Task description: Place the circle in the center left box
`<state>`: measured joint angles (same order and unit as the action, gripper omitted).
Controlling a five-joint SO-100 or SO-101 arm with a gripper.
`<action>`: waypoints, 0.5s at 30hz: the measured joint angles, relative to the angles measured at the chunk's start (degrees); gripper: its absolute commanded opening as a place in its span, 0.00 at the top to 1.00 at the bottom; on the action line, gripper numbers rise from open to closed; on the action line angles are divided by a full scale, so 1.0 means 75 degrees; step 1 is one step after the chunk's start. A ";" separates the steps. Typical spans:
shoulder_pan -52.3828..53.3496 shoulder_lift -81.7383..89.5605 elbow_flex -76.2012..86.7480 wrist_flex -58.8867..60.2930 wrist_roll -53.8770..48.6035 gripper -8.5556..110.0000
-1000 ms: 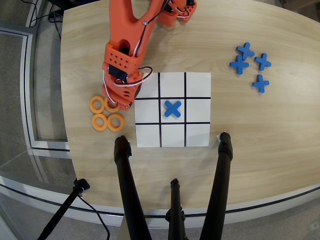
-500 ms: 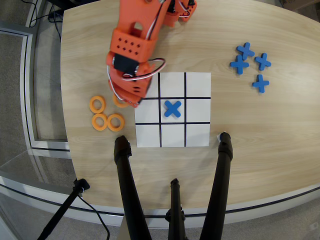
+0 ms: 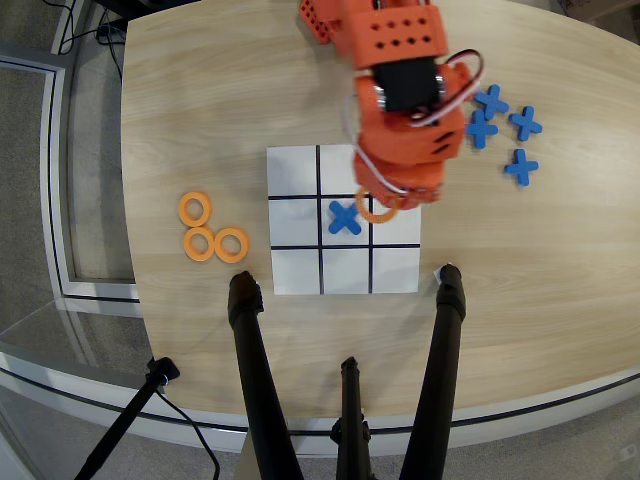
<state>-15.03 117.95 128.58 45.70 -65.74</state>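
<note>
My orange gripper (image 3: pixel 392 198) reaches in from the top of the overhead view and hangs over the right column of the white 3x3 paper grid (image 3: pixel 295 270). It looks shut on an orange circle (image 3: pixel 374 218), whose upper part the fingers hide. The circle sits low over the top-left corner of the middle-row right-end cell (image 3: pixel 402 230) and overlaps the black line toward the middle cell. I cannot tell whether it touches the paper. A blue cross (image 3: pixel 344 217) lies in the middle cell.
Three more orange rings (image 3: pixel 199 243) lie on the wooden table left of the grid. Several blue crosses (image 3: pixel 520 166) lie to the right of the arm. Black tripod legs (image 3: pixel 443 340) cross the table's near edge below the grid.
</note>
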 measured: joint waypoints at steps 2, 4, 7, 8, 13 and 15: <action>-0.0328 -0.0410 0.0000 -0.0410 0.0082 0.93; -0.0598 -0.0891 -0.0129 -0.0621 0.0117 0.93; -0.0656 -0.1723 -0.0563 -0.0832 0.0129 0.93; -0.0598 -0.1992 -0.0727 -0.0902 0.0129 0.93; -0.0480 -0.3504 -0.1641 -0.1078 0.0129 0.93; -0.0281 -0.3961 -0.1828 -0.1195 0.0129 0.93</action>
<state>-17.14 88.24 114.87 36.74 -64.78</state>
